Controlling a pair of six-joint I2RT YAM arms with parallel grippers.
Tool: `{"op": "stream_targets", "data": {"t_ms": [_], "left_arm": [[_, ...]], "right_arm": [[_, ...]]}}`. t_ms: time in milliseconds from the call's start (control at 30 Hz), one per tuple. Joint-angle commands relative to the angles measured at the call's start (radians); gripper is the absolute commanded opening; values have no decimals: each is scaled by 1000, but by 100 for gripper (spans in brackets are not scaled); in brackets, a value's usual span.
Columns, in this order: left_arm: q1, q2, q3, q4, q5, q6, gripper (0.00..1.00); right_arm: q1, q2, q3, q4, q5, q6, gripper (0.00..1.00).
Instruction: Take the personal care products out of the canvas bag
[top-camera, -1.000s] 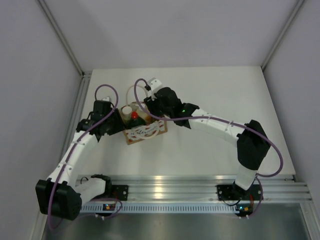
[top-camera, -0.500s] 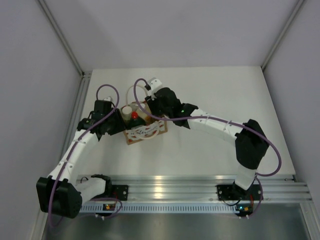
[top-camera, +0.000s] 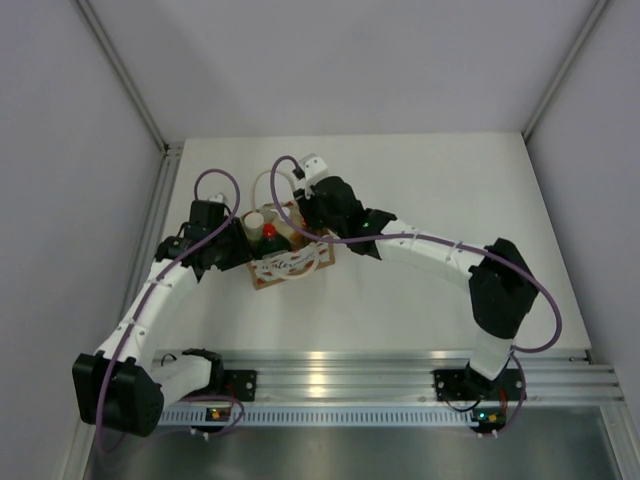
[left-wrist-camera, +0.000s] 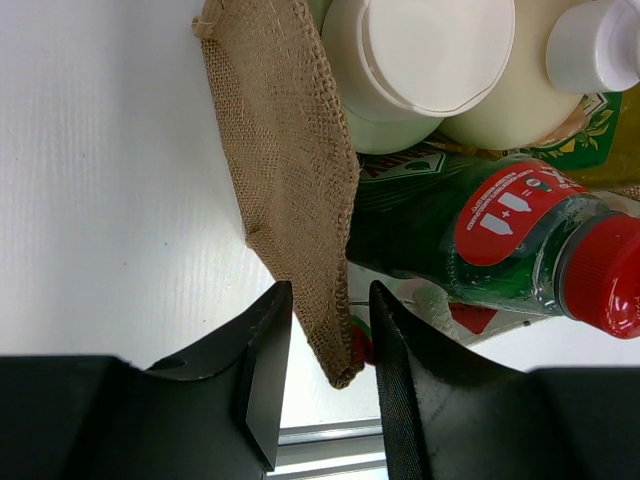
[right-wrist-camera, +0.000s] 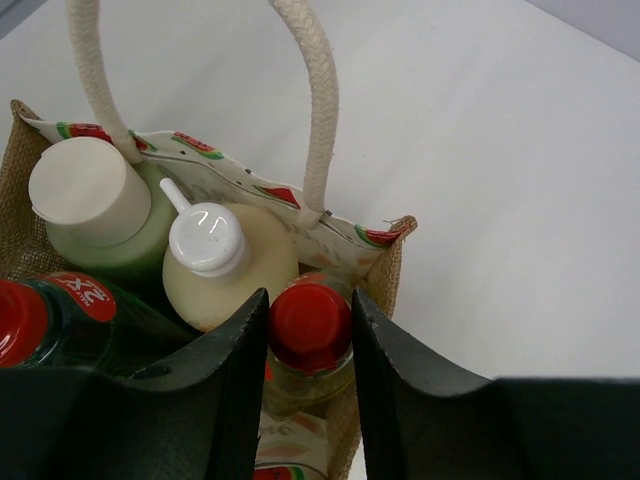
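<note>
Since the earlier frame, the right tool (right-wrist-camera: 308, 300) had drawn its fingers together. You could see them clamped on the red cap of the yellow bottle (right-wrist-camera: 310, 325), which stood in a corner of the canvas bag (left-wrist-camera: 290, 160) below one foot of the cream handle (right-wrist-camera: 315, 110). You could see the bag and the left arm where they had been.

The left tool (left-wrist-camera: 328, 300) was open at the bag itself, with the burlap side wall between its fingers.

All four products were inside the bag:
- The dark green bottle (left-wrist-camera: 450, 230) lay just inside the wall that the left tool straddled.
- The pale cylinder (right-wrist-camera: 90, 195) with the white cap stood beside the green bottle.
- The cream pump bottle (right-wrist-camera: 225, 265) stood between the cylinder and the yellow bottle.

You could see the bag standing on the table (top-camera: 430, 180) between the two tools.
</note>
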Motion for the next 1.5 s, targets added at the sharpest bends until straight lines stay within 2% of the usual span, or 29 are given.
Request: {"op": "stream_targets", "data": {"t_ms": [0, 133, 233, 267, 433, 733, 1467], "left_arm": [[-7, 3, -11, 3, 13, 15, 41], [-7, 3, -11, 4, 16, 15, 41], [-9, 5, -10, 3, 17, 17, 41], [-9, 5, -11, 3, 17, 17, 41], [-10, 0, -11, 3, 13, 17, 41], [-12, -4, -13, 1, 8, 14, 41], [-13, 20, -13, 1, 14, 14, 41]], "right_arm": [[-5, -26, -20, 67, 11, 16, 34], [-5, -31, -47, 82, 16, 24, 35], [-5, -34, -47, 85, 10, 24, 22], [-5, -37, -49, 88, 5, 21, 12], [-3, -72, -81, 146, -1, 1, 0], [-5, -123, -90, 216, -7, -44, 0], [-5, -180, -73, 262, -29, -55, 0]]}}
